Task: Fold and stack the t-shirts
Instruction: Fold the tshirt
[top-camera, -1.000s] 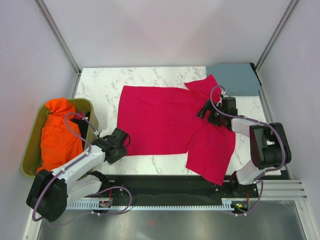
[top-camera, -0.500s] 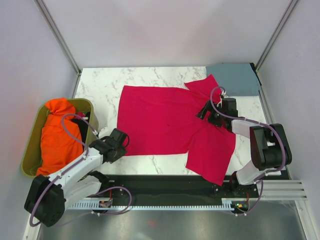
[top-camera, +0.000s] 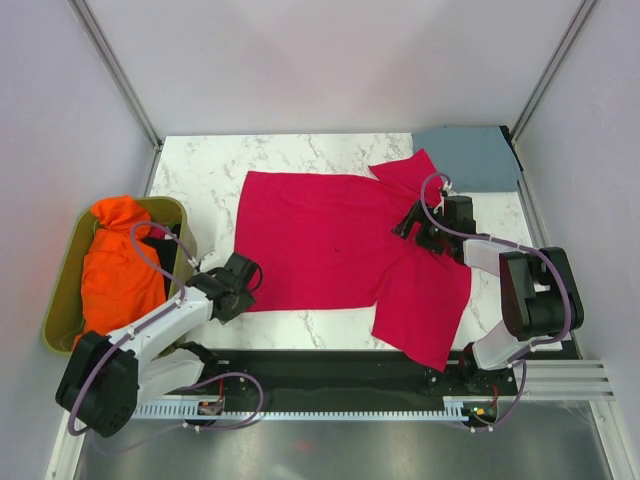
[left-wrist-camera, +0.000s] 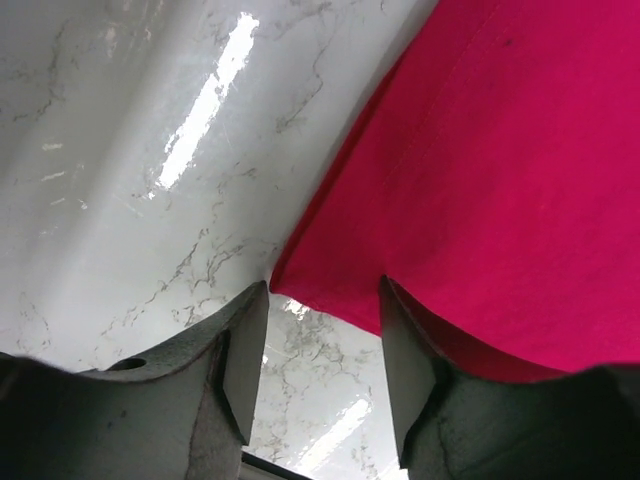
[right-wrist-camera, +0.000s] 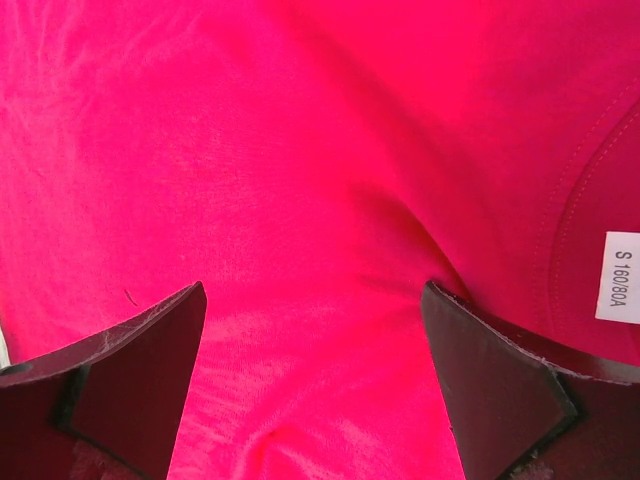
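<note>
Crimson t-shirt (top-camera: 320, 240): spread flat, middle of marble table (top-camera: 200, 170).
Blue-grey t-shirt (top-camera: 468, 158): folded, far right corner.
Left gripper (left-wrist-camera: 322, 330): fingers apart, straddling crimson hem corner.
Right gripper (right-wrist-camera: 315, 330): spread wide over crimson cloth, beside size tag (right-wrist-camera: 619, 275).

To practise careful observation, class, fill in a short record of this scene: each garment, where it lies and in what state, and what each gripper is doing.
Red shirt: crimson-red cloth t-shirt, spread out unfolded on the white marble table
Blue shirt: slate blue-grey cloth t-shirt, folded to a rectangle, far right corner
Bin: olive-green oval bin at the left, holding orange cloth
Left arm: left gripper open, fingers either side of the red shirt's near left corner
Right arm: right gripper open, over the red shirt beside its white size tag
</note>
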